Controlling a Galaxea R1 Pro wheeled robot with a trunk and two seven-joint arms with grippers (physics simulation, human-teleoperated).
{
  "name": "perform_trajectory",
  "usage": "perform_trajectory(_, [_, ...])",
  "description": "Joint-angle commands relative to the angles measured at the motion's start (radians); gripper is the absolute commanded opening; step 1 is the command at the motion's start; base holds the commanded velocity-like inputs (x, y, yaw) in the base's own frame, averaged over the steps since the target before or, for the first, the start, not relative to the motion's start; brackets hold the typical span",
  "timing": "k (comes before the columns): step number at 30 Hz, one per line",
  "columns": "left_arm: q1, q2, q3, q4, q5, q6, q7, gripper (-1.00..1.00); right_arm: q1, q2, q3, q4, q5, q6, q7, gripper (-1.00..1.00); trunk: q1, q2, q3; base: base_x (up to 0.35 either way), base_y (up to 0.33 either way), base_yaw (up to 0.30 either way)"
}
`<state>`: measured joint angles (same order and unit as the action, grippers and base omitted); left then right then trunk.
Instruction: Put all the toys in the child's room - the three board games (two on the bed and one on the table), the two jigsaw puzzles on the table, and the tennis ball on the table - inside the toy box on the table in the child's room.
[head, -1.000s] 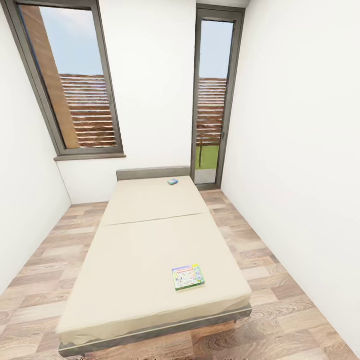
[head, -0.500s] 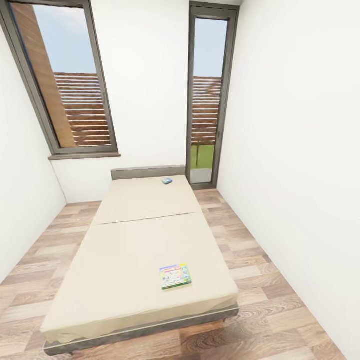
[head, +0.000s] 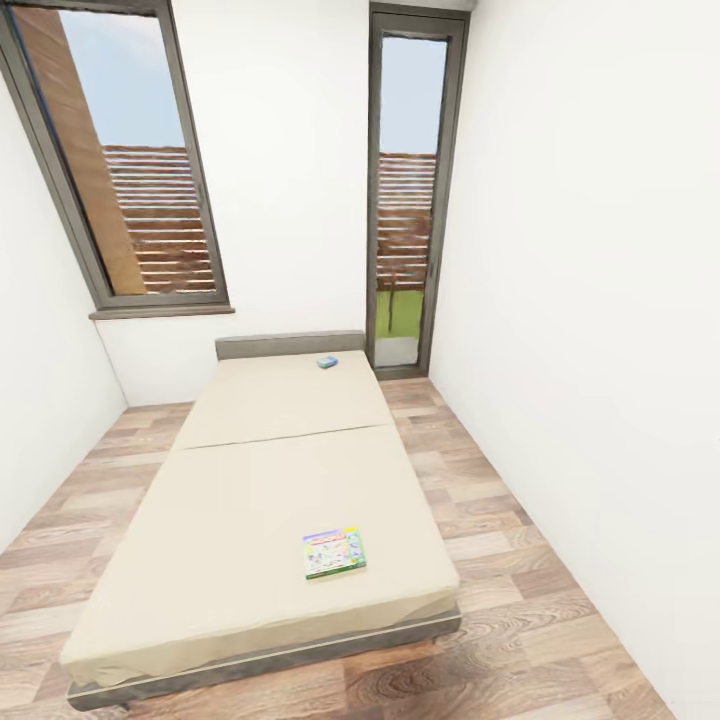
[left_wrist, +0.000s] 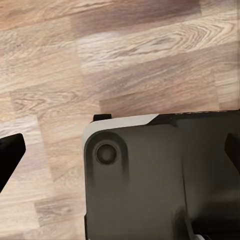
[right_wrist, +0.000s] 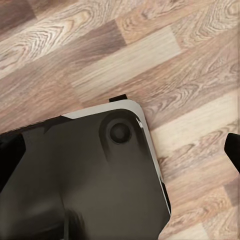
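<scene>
Two board games on the bed (head: 250, 520): green-edged box (head: 334, 552) lower centre, blue box (head: 327, 362) mid-frame by the headboard (head: 288, 345). Left gripper (left_wrist: 120, 150) and right gripper (right_wrist: 125, 155) spread wide, empty, aimed at plank floor (head: 520, 570). Risk: clipping the bed frame on approach; thin box sliding on the mattress.

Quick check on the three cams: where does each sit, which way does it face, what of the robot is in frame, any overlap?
Head view: high on the robot, facing forward and down over the low beige bed; green-edged board game box near its foot, small blue board game box by the grey headboard.
Left wrist view: on the left arm, aimed down at the wood plank floor; dark robot base below, left gripper fingertips at the frame's edges.
Right wrist view: same downward look; base, right gripper fingertips.
Shared: all three show the plank floor; both wrist views show the base.
</scene>
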<state>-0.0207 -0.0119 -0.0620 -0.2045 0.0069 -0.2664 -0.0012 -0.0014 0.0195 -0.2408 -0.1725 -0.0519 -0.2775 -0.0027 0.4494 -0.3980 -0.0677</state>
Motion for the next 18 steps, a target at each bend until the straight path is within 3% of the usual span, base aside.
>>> perform_trajectory(1, [-0.001,0.000,-0.005,0.001,0.001,-0.004,0.001,1.00,0.000,0.000,0.000,-0.001,-0.005,-0.002,0.000,1.00,0.001,-0.002,-0.002,0.000,-0.042,0.000])
perform_trajectory(18, [-0.001,0.000,-0.006,0.001,0.001,-0.012,0.001,1.00,0.000,0.004,0.003,-0.001,-0.003,-0.004,0.000,1.00,0.001,-0.002,-0.002,0.000,-0.114,0.000])
